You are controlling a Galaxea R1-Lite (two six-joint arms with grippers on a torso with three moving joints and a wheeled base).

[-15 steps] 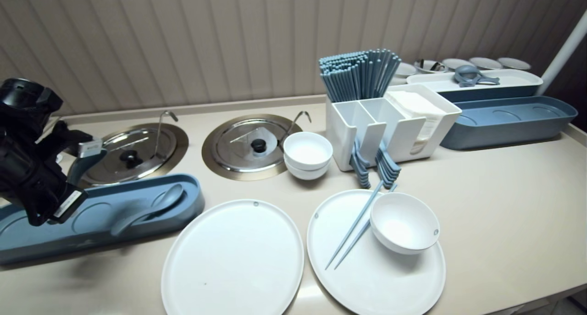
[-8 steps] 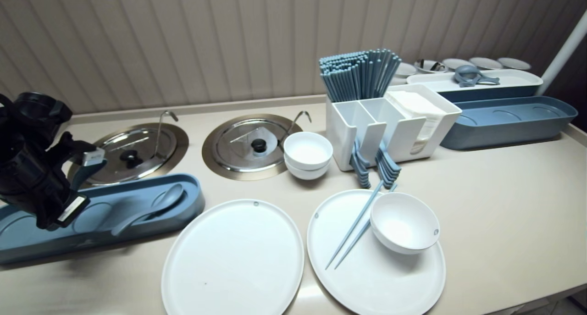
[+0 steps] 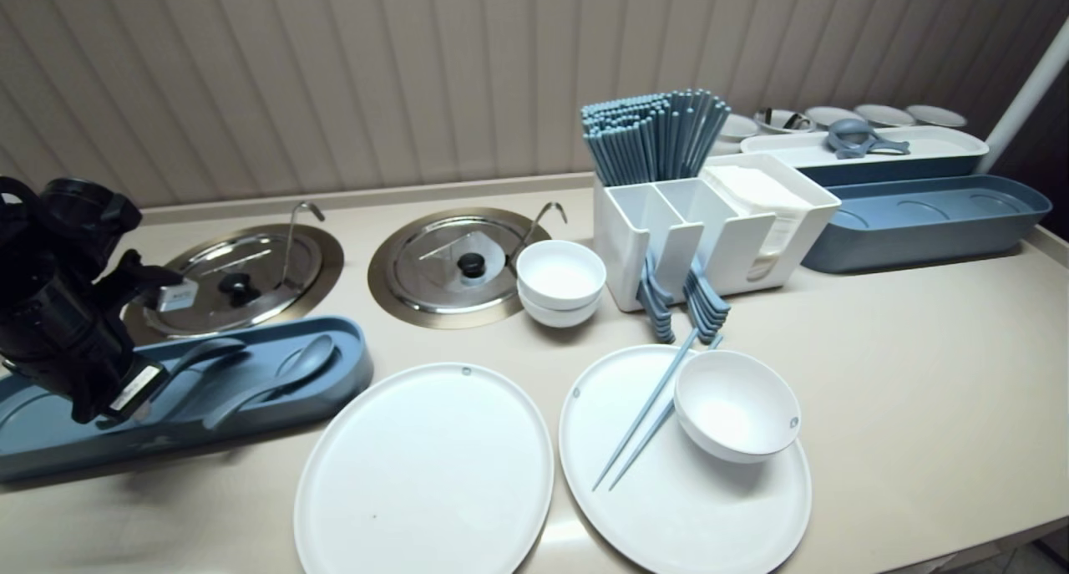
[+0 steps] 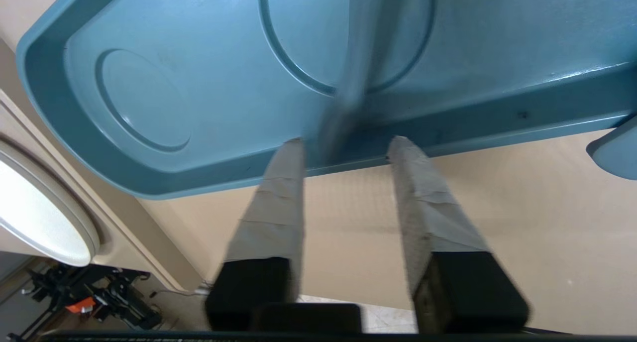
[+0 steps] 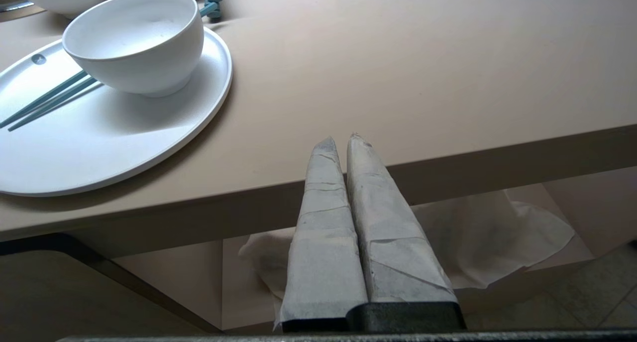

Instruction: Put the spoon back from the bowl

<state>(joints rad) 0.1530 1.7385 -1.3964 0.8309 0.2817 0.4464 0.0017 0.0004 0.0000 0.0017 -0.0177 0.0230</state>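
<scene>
Blue plastic spoon (image 3: pixel 209 350) lies in blue tray (image 3: pixel 209 440) at robot's left, roughly parallel to a 2nd spoon (image 3: pixel 288 369) beside it in same tray. Its handle points back btw the fingers of L gripper (image 4: pixel 346 142). Claw stands partly open, pads clear of handle on both sides, gripping nothing; it hangs over tray's rim, angled down. In left wrist view the spoon is a blur, so whether it rests flat on tray floor can't be told. R gripper (image 5: pixel 341 138) is parked above table (image 5: pixel 448 58) edge, fingers pressed together & empty, near white plate (image 5: pixel 124 148) w/ bowl (image 5: pixel 134 43) & chopsticks (image 5: pixel 45 100). Steel lid (image 3: pixel 242 277) sits just behind tray.

Handling, as a judgement: spoon prob. light, stiff, smooth & a bit slippery. It's not fragile but may skid or pivot on the glossy tray floor. Best hold looks like mid-handle, pinched across its narrow width, clear of tray wall & 2nd spoon. The rounded bowl end would likely slip from the pads.
</scene>
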